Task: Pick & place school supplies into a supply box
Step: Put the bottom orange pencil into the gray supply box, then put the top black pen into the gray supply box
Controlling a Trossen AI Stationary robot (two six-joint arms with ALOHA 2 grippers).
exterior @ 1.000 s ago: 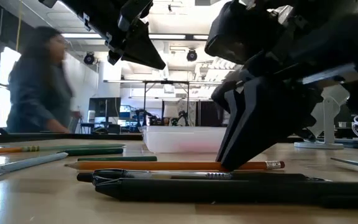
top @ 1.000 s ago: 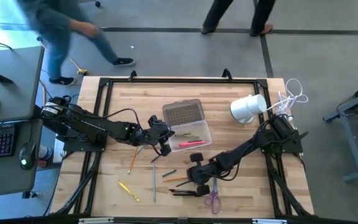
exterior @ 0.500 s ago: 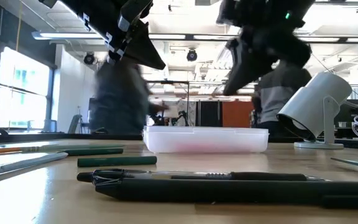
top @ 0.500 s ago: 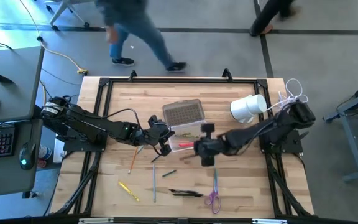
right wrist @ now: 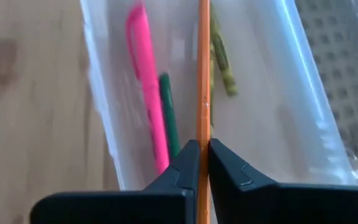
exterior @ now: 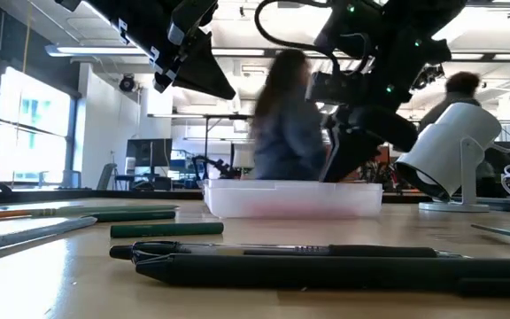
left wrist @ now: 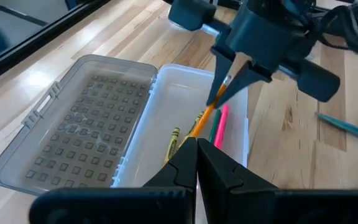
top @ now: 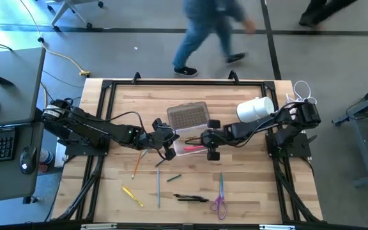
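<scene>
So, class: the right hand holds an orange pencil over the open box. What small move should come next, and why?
Probably lower a little, then open. The right hand grips the orange pencil lengthwise above the supply box, where a pink pen already lies.

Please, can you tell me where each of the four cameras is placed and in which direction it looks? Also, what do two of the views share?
High view: above the table, looking straight down; both dark arms show.
Low view: at table-top height, looking level across; arms hang in from above.
Left wrist view: on the left arm, facing the clear plastic supply box; its own left gripper shows below.
Right wrist view: on the right arm, looking down into the box; the right gripper pinches a thin orange pencil.
Shared: both wrist views show that pencil and the pink pen.
</scene>
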